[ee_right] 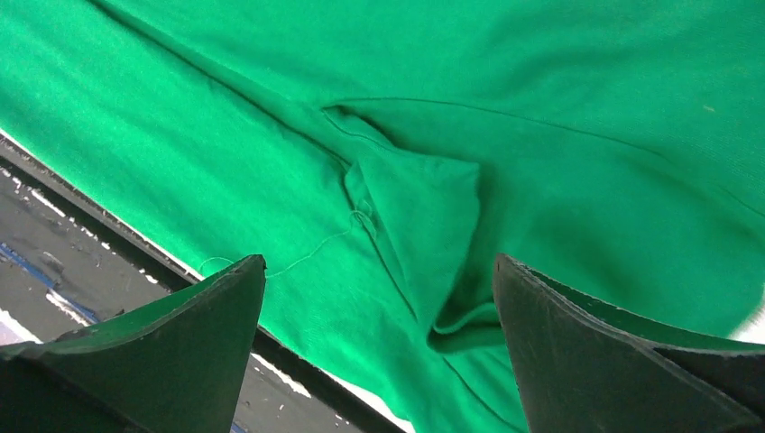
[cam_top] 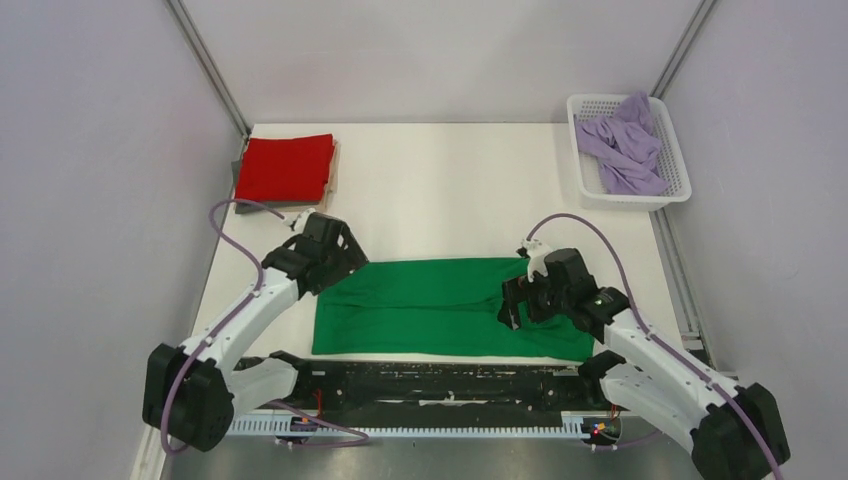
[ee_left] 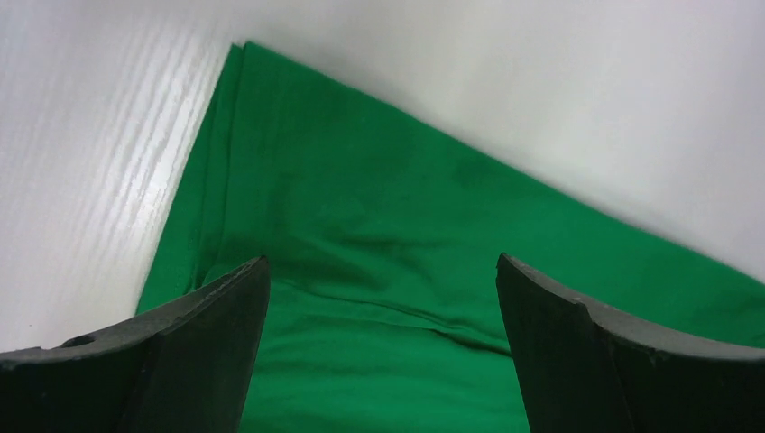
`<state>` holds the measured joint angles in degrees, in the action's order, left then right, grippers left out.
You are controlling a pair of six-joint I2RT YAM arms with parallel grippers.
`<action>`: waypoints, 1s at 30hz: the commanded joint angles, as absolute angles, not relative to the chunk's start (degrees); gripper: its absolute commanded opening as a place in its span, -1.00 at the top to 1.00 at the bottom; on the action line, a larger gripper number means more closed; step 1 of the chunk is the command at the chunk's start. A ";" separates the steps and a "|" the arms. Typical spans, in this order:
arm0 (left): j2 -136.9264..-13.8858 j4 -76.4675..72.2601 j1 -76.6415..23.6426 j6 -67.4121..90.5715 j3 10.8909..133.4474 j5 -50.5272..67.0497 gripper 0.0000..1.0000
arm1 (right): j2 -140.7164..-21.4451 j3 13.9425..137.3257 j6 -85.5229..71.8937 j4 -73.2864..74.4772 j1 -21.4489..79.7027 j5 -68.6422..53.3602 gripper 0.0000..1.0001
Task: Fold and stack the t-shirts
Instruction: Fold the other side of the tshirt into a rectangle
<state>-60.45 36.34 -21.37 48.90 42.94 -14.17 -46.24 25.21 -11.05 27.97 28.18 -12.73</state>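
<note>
A bright green t-shirt [cam_top: 440, 305] lies folded into a wide band near the table's front edge. My left gripper [cam_top: 335, 268] hovers open over its left end; the left wrist view shows the cloth [ee_left: 379, 271] between the spread fingers [ee_left: 216, 316]. My right gripper [cam_top: 518, 303] hovers open over its right end, above a creased fold [ee_right: 424, 216]. Neither holds anything. A folded red t-shirt [cam_top: 284, 167] lies on a grey/tan one at the back left. A lavender t-shirt [cam_top: 625, 148] lies crumpled in the basket.
A white mesh basket [cam_top: 678, 170] stands at the back right. The black rail [cam_top: 430, 378] runs along the table's front edge, just below the green shirt; it also shows in the right wrist view [ee_right: 90, 216]. Grey walls enclose the table.
</note>
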 commanded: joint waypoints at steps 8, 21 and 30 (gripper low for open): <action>-65.71 29.59 -21.43 46.25 35.73 -8.90 -0.99 | -50.95 20.67 -7.95 21.21 28.41 -27.49 -0.96; -64.24 30.58 -21.36 46.76 35.15 -11.21 -0.99 | -42.15 18.99 -7.79 26.09 31.21 -35.32 -0.96; -63.32 30.29 -21.43 45.70 38.37 -8.26 -0.99 | -37.42 21.50 -11.11 29.07 32.96 -29.90 -0.96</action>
